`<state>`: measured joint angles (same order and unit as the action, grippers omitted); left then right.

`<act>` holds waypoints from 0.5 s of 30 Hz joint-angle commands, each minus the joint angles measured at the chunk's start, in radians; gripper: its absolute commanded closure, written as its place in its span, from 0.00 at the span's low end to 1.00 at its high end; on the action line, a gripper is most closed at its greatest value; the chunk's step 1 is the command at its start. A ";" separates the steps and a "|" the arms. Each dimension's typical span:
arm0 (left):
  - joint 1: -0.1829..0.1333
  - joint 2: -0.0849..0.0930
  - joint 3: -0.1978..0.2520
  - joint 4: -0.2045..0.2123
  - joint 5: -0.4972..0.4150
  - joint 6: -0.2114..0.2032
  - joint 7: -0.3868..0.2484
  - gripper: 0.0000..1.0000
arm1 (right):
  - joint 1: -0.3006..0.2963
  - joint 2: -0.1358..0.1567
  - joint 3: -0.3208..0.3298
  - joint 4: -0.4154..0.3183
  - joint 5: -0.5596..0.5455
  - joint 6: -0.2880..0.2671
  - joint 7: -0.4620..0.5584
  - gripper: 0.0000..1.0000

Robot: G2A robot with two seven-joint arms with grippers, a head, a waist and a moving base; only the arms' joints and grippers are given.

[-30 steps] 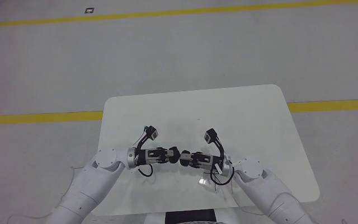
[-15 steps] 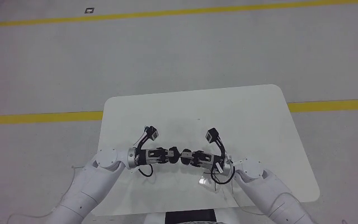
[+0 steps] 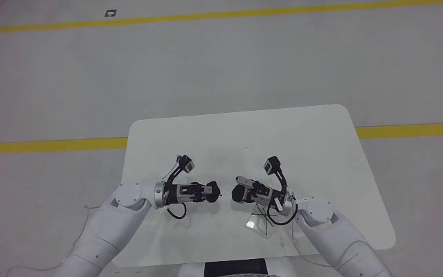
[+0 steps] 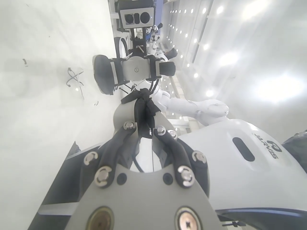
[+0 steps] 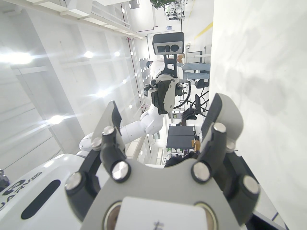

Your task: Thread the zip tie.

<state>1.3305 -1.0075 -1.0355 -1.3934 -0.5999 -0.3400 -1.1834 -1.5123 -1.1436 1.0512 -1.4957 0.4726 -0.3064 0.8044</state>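
While the left gripper (image 3: 213, 192) sits pressed together on a thin black plastic zip tie (image 4: 142, 96) over the middle of the rounded white desk (image 3: 311, 138), toward its near edge, the right gripper (image 3: 237, 192) faces it a little apart, fingers spread wide, empty. A loose tangle of thin black ties (image 3: 261, 220) lies on the desk beside the right arm. Yellow floor stripes (image 3: 62, 145) run past the desk.

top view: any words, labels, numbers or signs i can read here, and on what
No text can be quoted from this view.
Table: none.
Small dark marker on the floor: too small to read.
Yellow floor lines: plain stripes, no lettering.
Zip tie at the left gripper: too small to show any print.
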 commanded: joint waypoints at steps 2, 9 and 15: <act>0.000 0.000 0.000 0.000 0.000 0.000 0.000 1.00 | 0.000 0.000 0.000 0.000 0.000 0.000 0.000 0.00; 0.037 -0.016 -0.089 -0.091 0.009 0.000 0.097 1.00 | 0.000 0.000 0.000 0.000 0.000 0.000 0.000 0.00; 0.091 -0.040 -0.181 -0.128 0.099 0.000 0.075 1.00 | 0.000 0.000 0.000 0.000 0.000 0.000 0.000 0.00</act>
<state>1.4169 -1.0434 -1.2045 -1.5225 -0.5153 -0.3400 -1.0974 -1.5123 -1.1436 1.0512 -1.4957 0.4724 -0.3065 0.8044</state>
